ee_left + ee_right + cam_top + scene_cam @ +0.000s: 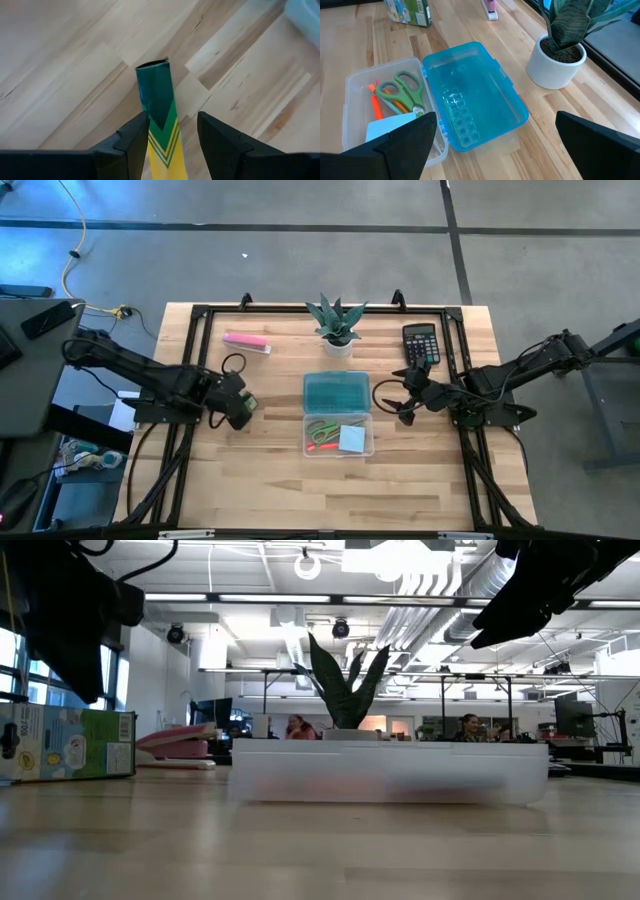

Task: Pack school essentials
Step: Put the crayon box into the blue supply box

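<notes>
The wooden table [400,480] is pale butcher-block, its planks running left to right in the high view. At its middle sits a clear plastic box [338,436], a rounded rectangle with its hinged blue lid [336,392] swung open flat on the far side, toward a potted plant [336,325] in a white pot. A black calculator [420,345] lies near the far right edge and a flat pink bar [246,341] near the far left.

Inside the box, the green-handled scissors [402,90] lie along the box's long side, handles toward the left end. An orange pen [374,102] lies beside them, roughly parallel, and a light-blue square pad [390,127] rests flat in the corner nearest the right arm.

The left arm reaches in from the table's left side, elbow bent, its gripper [240,408] low over the wood well left of the box. Its two dark fingers are part open over a small carton [157,112], green at the tip with yellow chevrons below, its long axis pointing straight out past the fingertips; what the carton holds I cannot tell.

The right arm stretches in from the right edge, its gripper [400,402] hovering just right of the lid with the fingers spread wide apart, nothing between them.
</notes>
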You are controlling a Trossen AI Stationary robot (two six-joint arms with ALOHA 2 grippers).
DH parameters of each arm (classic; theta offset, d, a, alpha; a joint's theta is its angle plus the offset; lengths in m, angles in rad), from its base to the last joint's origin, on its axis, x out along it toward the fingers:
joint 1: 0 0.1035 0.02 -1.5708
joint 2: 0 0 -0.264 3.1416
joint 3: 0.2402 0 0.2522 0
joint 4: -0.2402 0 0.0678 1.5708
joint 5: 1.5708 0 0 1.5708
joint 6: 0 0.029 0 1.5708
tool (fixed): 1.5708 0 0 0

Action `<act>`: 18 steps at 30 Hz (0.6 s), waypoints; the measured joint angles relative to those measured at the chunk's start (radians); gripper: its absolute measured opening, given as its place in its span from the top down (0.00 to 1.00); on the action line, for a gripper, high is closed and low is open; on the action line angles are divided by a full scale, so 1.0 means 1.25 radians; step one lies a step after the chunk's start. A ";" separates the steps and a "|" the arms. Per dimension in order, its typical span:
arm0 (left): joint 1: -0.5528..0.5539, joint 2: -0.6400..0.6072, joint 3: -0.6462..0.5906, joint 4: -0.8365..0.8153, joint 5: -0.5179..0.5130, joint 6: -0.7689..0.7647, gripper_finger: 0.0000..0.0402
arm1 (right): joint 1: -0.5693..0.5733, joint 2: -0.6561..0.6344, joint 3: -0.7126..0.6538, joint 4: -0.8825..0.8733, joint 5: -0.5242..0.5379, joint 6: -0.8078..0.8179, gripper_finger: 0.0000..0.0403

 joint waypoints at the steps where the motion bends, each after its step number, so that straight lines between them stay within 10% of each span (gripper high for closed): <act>1: 0.000 0.011 0.000 0.000 0.000 -0.004 0.61 | 0.000 0.000 0.000 0.000 0.000 0.000 0.01; 18: 0.000 0.162 0.000 0.006 0.012 -0.031 0.64 | 0.000 0.000 0.000 0.000 0.000 -0.002 0.01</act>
